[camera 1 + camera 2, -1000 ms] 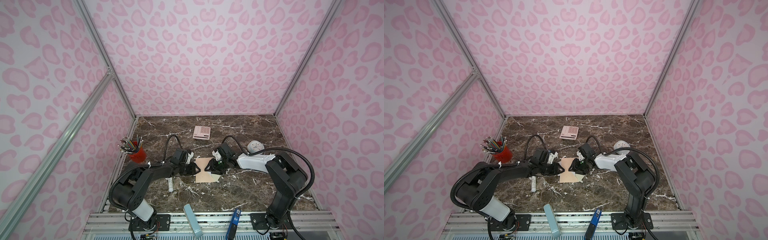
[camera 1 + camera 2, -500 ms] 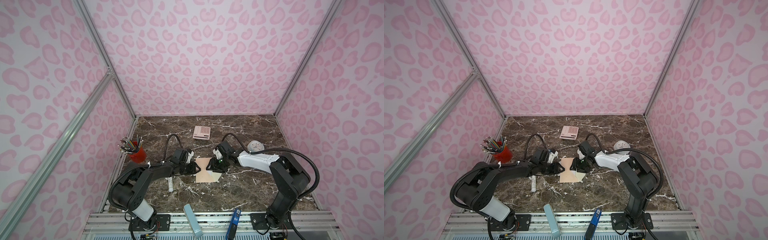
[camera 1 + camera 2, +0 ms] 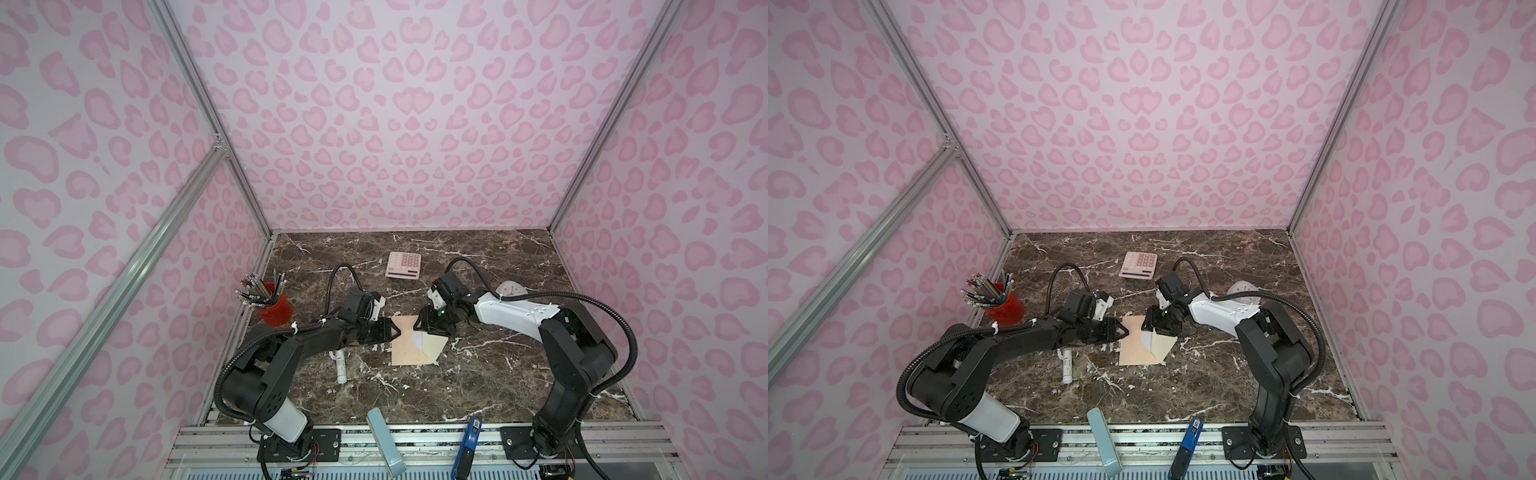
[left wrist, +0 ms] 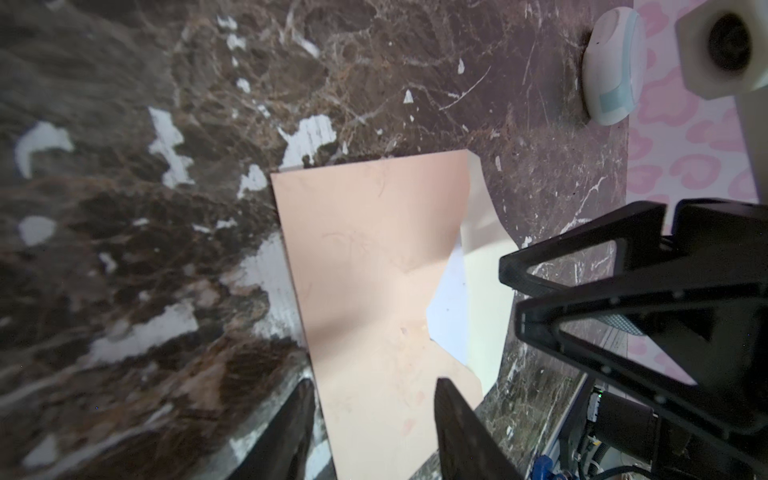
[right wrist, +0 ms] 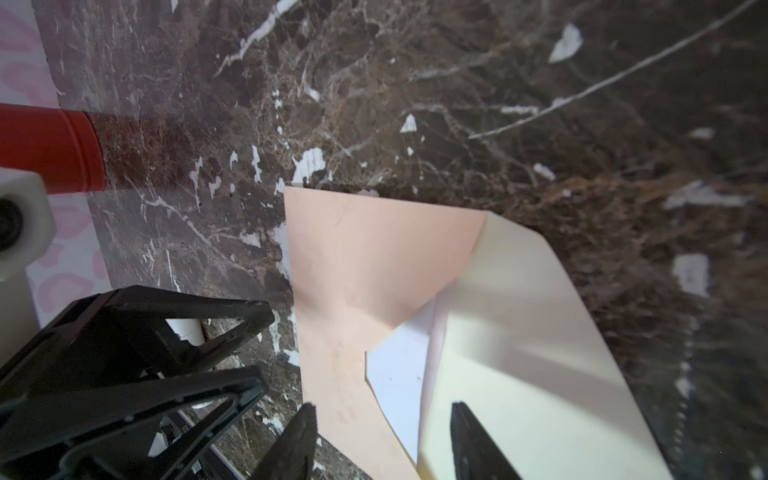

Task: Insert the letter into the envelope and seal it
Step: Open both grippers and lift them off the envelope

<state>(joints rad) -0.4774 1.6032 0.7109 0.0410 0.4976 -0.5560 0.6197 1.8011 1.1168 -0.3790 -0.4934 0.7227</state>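
Note:
The peach-tan envelope point(image 3: 405, 347) point(image 3: 1133, 347) lies flat mid-table, its cream flap point(image 3: 434, 347) point(image 5: 519, 332) folded open to the right. A strip of the white letter point(image 3: 419, 341) point(image 4: 451, 307) point(image 5: 399, 374) shows at the mouth; the rest is inside. My left gripper point(image 3: 394, 330) point(image 4: 374, 399) is open at the envelope's left edge, its fingers astride the back left corner. My right gripper point(image 3: 424, 328) point(image 5: 382, 419) is open over the back right corner, one finger over the peach face and one over the flap. Neither holds anything.
A pink calculator point(image 3: 403, 265) lies at the back. A red cup of pencils point(image 3: 274, 309) stands at the left, with a white marker point(image 3: 340, 365) in front of it. A white round device point(image 3: 513, 289) sits at the right. Two bluish tools point(image 3: 384, 440) rest on the front rail.
Both grippers' jaws have widened a little. The right gripper has shifted slightly toward the back. The envelope has stayed in place.

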